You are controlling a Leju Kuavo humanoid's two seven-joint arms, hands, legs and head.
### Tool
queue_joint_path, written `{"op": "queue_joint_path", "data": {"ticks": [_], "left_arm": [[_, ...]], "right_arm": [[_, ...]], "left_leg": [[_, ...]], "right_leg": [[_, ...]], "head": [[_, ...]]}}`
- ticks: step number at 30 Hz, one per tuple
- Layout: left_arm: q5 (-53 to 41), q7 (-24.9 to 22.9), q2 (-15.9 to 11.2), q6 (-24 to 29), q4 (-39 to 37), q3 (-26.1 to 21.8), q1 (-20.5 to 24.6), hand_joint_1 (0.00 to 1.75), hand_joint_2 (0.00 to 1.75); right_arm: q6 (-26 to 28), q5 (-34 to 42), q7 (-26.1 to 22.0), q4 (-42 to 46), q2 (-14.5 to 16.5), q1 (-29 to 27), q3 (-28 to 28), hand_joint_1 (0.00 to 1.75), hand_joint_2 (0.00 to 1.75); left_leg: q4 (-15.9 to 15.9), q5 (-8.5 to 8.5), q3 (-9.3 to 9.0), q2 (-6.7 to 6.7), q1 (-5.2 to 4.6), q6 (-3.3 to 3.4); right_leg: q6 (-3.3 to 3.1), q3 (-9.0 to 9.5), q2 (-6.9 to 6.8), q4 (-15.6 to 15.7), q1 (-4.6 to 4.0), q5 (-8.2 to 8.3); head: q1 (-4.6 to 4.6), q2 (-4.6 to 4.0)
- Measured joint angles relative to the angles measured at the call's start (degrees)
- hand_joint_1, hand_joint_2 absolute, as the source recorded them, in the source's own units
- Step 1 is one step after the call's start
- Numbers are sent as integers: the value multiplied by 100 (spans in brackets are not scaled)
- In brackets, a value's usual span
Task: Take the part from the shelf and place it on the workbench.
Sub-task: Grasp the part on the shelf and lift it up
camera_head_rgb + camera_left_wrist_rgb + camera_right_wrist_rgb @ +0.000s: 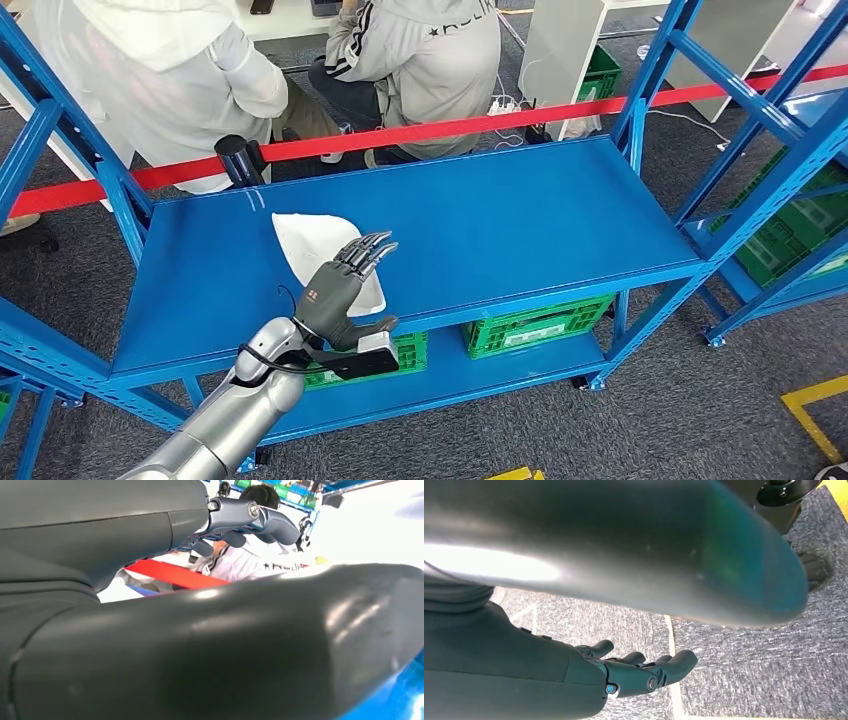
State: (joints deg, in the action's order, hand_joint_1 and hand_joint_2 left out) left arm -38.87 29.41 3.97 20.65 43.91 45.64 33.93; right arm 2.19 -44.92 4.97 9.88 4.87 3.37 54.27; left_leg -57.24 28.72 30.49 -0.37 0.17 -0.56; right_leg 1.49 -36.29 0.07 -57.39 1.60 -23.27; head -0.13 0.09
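A flat white part, roughly triangular, lies on the blue shelf left of its middle. My left hand hovers over the part's near corner, fingers stretched forward and apart, thumb out to the side, holding nothing. In the left wrist view my left hand looms close, its thumb thick and its fingers extended. My right hand hangs over grey carpet with its fingers loosely extended and nothing in it.
A red barrier tape runs behind the shelf, with two seated people beyond it. Green crates sit on the lower shelf level. Another blue rack with green crates stands at the right. Blue uprights frame the shelf's corners.
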Motion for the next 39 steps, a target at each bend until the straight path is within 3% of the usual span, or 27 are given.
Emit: {"op": "queue_joint_path", "data": {"ticks": [20,29,33,39], "left_arm": [[-276,-246,533,108,-1217,341,178,0,0],[-579,-641,709,409,-1722,481,516,0,0],[-661,-790,794,451,-1903,489,672,0,175],[-755,-1101,886,461,-2125,533,867,0,175]], "right_arm": [[-23,-83,21,0,0,3,0,0,0],[-35,-161,41,0,0,14,0,0,0],[-52,-185,39,0,0,26,0,0,0],[-76,-230,59,0,0,35,0,0,0]], "left_leg": [[0,0,1,0,0,0],[0,-1,0,-1,0,0],[0,-1,1,-1,0,0],[0,-1,1,-1,0,0]], "right_leg": [[0,-1,-1,0,0,0],[0,0,-2,0,0,0],[0,0,-2,-1,0,0],[0,-1,-2,-1,0,0]], "head": [[0,0],[0,0],[0,0],[0,0]]}}
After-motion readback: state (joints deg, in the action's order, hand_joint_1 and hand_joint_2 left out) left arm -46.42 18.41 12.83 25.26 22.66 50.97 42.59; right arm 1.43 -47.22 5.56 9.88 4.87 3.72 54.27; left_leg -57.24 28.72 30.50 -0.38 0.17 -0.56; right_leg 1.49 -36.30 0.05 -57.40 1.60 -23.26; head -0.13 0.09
